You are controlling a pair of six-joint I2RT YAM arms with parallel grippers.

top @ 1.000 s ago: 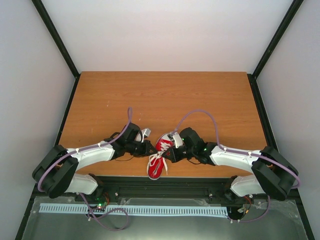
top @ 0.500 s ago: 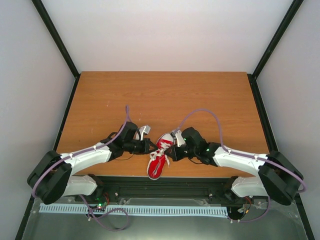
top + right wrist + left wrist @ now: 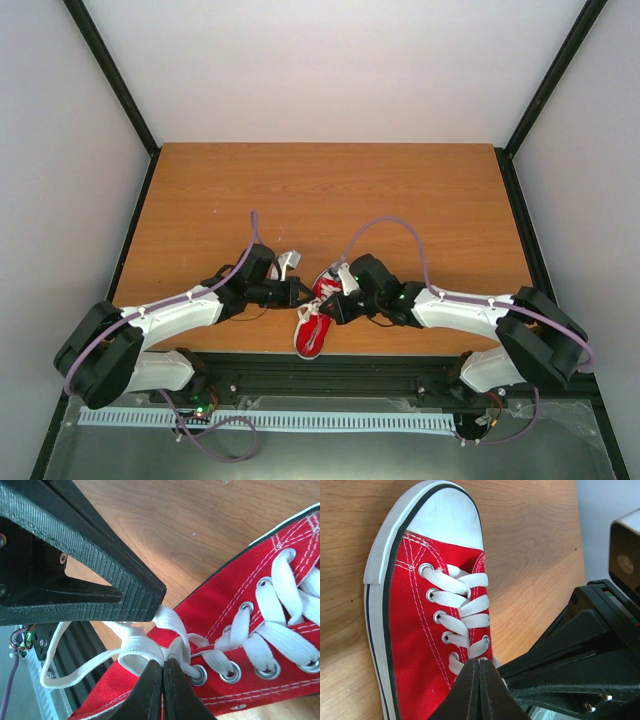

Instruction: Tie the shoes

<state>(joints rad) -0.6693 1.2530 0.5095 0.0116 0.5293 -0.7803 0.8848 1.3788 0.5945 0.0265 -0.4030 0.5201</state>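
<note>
Shifted a little to the left since half a second ago, the right gripper (image 3: 327,306) now covers more of the far end of the red sneaker (image 3: 312,337), and the purple cable (image 3: 385,225) arching over its arm has moved with it. The left gripper (image 3: 298,293) sits where it did then.

The sneaker lies on the wooden table (image 3: 330,190) close to its near edge, between the two grippers, with its near end close to the black rail (image 3: 330,362) that runs along that edge.

From the left wrist, the left gripper's fingers (image 3: 470,690) are pressed flat together with only a thin seam between them. Their tips are over the lower eyelets of the white laces (image 3: 465,611), and the white toe cap (image 3: 447,520) points away from them. The black body of the right arm (image 3: 580,650) fills the lower right of that view and hides the table behind it.

From the right wrist, the right gripper's fingers (image 3: 150,690) are likewise closed against each other, tips at the spot where the laces cross beside the last metal eyelet (image 3: 198,674). Whether a lace is pinched between them cannot be told. The ribbed black wedge of the left gripper crowds the upper left, its tip touching a lace strand. A lace loop hangs below that gripper.

At the bottom of the top view, a white slotted strip (image 3: 260,420) runs below the arm bases.
</note>
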